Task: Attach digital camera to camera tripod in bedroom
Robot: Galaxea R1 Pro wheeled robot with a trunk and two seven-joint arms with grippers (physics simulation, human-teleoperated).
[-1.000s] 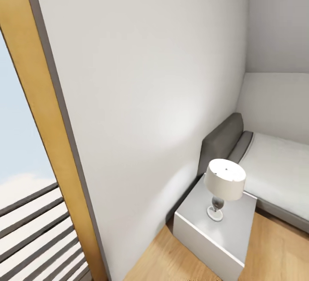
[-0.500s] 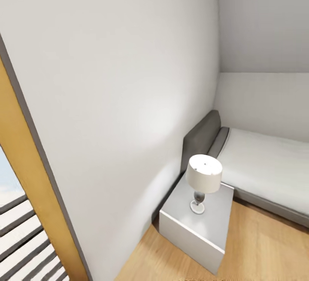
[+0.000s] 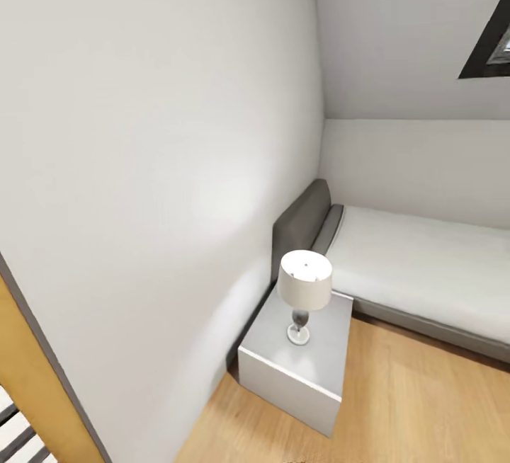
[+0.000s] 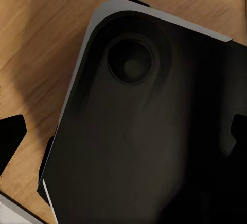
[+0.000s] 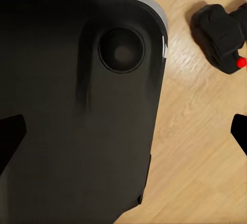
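An attic bedroom corner is seen from the head view: a sloped pale wall [image 3: 142, 166], a light wood floor [image 3: 425, 406], a grey-framed bed [image 3: 418, 265] and a grey nightstand [image 3: 301, 371] bearing a white-shaded lamp [image 3: 304, 286]. Compared with the pictures of a second ago, the whole scene is shifted leftward, the wooden door frame [image 3: 28, 378] is nearly lost at the edge, and a dark frame [image 3: 489, 38], probably a skylight, is brought in at upper right; the camera is judged to be turning rightward, not the furniture moving.

In the right wrist view the digital camera [image 5: 222, 36] is found lying on the floor beside the robot's dark base [image 5: 77, 106]. Both grippers are open. The search for the tripod is presumably under way.
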